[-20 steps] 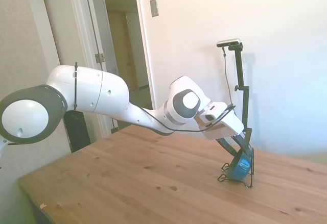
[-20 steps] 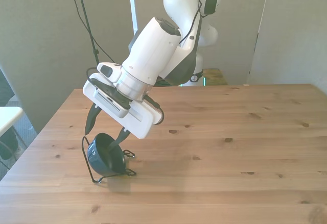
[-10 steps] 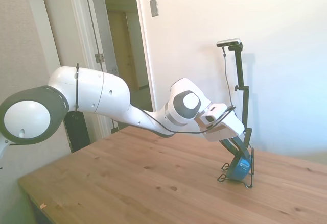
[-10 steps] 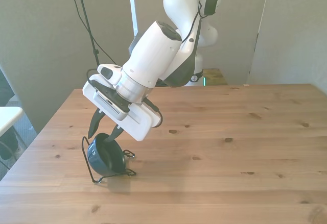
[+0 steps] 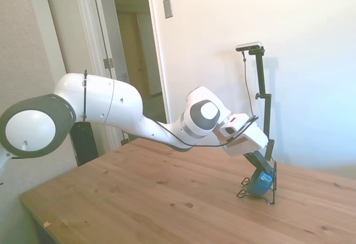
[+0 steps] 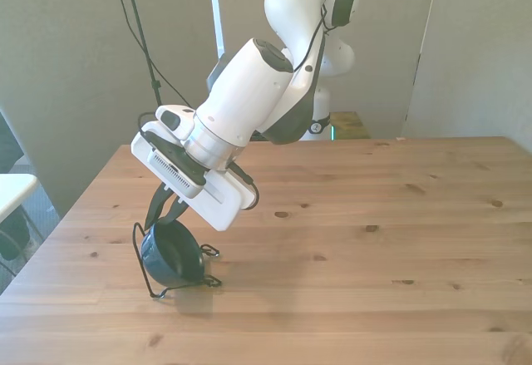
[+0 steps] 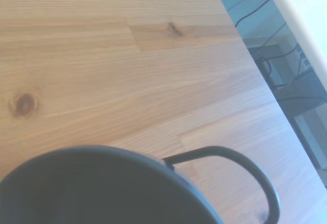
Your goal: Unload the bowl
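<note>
Closest in, wrist view: dark rim of the bowl fills the lower part of the frame, a loop of the black wire rack curving out just beside it, bare wooden table beyond. Blurry, so whether rim and wire touch there is hard to call. Front view: teal-blue bowl stands on edge in the wire rack, opening facing the front view's right and a bit up, near the table's corner on the front view's left; the rack props it upright like a dish stand, feet flat on the table. Gripper comes down at a slant, tilted to match the leaning bowl, dark fingers narrow and pinched at the bowl's upper rim, likely one inside and one outside the wall. Contact looks made, but real clamping can't be confirmed. Side view: bowl low in the rack, gripper right above it, white arm stretched long from the left because the rack sits far out on the table. Judgement: grasp stage, bowl not lifted out yet; next move probably a pull up along the rack's slope so the wire doesn't snag or get dragged. Farther back: wall, open doorway.
</note>
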You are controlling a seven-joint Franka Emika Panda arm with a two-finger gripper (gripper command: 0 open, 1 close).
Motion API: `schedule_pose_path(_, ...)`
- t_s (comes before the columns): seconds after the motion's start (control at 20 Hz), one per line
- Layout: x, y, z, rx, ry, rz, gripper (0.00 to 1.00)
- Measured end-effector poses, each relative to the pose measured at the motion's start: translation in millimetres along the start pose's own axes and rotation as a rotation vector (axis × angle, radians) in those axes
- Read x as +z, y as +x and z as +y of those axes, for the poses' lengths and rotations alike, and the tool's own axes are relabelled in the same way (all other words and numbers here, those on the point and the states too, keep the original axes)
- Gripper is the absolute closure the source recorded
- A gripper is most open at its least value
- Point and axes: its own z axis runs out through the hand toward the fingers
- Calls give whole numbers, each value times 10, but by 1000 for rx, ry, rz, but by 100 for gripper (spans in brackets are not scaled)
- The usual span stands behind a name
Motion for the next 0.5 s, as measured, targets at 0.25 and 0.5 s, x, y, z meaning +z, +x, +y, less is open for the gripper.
schedule_pose_path(0.25,-87,-18,-45,-5,-41,36,100)
schedule_pose_path(0.5,-389,-18,-193,1,-27,90,100)
